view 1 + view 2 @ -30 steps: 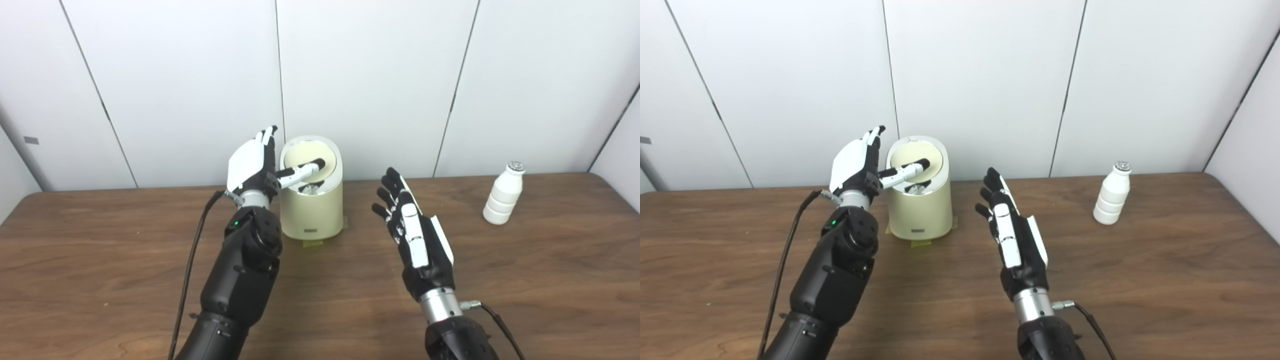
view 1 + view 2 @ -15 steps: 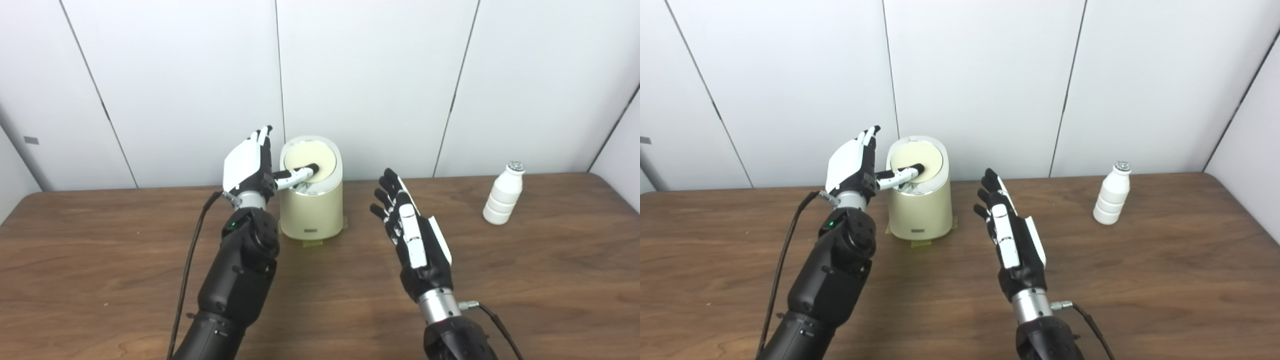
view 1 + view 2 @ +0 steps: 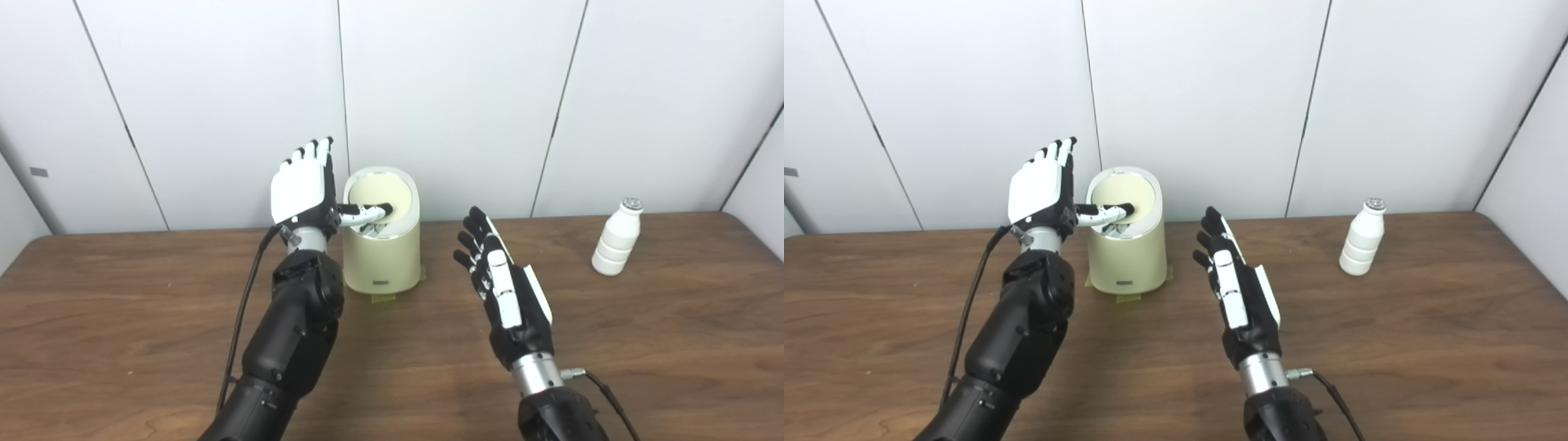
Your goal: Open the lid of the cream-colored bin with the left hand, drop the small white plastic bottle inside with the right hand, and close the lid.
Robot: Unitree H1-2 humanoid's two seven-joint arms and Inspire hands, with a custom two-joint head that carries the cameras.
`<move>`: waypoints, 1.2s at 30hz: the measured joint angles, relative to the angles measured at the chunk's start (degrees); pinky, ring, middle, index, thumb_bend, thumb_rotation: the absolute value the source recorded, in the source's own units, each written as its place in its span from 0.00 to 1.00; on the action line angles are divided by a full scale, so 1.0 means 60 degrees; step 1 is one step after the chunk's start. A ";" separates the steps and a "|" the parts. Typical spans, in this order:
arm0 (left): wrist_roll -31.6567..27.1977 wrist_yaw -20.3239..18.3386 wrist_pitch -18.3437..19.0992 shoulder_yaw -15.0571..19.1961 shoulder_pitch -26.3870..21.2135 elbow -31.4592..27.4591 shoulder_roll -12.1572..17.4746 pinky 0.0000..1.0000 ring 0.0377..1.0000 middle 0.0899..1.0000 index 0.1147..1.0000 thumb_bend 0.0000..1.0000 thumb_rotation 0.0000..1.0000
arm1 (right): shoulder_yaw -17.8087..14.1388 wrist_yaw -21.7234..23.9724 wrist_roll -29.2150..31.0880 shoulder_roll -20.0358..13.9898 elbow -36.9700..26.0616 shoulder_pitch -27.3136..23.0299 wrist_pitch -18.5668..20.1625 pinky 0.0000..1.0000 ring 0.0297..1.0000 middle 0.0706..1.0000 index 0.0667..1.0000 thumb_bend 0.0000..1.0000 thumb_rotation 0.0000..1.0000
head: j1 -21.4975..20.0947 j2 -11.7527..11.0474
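The cream-colored bin (image 3: pixel 383 254) stands at the back of the table, its round lid (image 3: pixel 378 191) shut. My left hand (image 3: pixel 304 187) is open and upright just left of the bin, its thumb (image 3: pixel 366 213) reaching across the lid's front. My right hand (image 3: pixel 502 288) is open and empty, held above the table right of the bin. The small white plastic bottle (image 3: pixel 616 245) stands upright at the far right, well apart from my right hand.
The wooden table (image 3: pixel 674 343) ends at white wall panels just behind the bin. Yellow tape (image 3: pixel 383 298) sticks out under the bin's base. A black cable (image 3: pixel 242 318) hangs along my left arm.
My left hand has turned more upright and shifted slightly, thumb still on the lid. The lid has stayed shut. My right hand barely moved.
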 measured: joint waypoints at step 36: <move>-0.0366 0.0087 -0.0008 0.0015 -0.0023 0.0170 0.0129 1.00 1.00 1.00 1.00 0.75 0.92 | 0.0003 -0.0003 0.0015 -0.0001 -0.0019 0.0000 0.0028 0.91 0.95 0.97 0.95 0.12 0.98 | -0.0015 0.0103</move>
